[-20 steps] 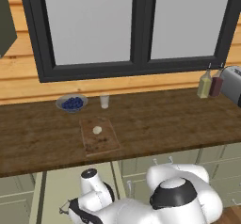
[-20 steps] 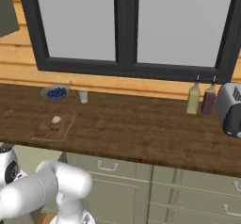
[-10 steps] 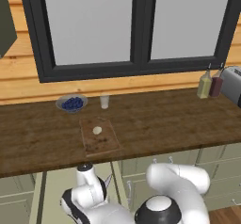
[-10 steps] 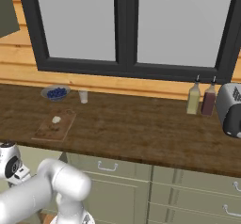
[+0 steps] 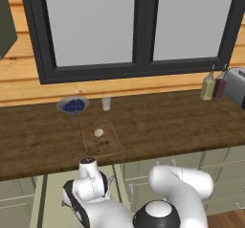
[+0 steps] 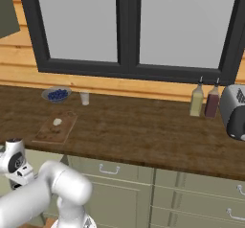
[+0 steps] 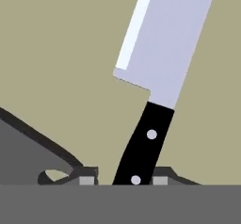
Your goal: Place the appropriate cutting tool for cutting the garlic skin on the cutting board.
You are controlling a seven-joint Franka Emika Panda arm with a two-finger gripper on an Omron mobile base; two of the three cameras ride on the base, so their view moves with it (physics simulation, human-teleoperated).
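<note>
I see knife [image 7: 155,86] with smooth satin metal blade, glossy black riveted handle, speckled matt wooden cutting board [image 5: 100,138] on dark grained wood countertop [image 5: 167,121], behind the board glossy bowl [image 5: 72,105], clear glass [image 5: 106,102], right of it.

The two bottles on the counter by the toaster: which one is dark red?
The dark red bottle is the one nearest the toaster. The other bottle, on its far side, is pale yellow-green.
</note>
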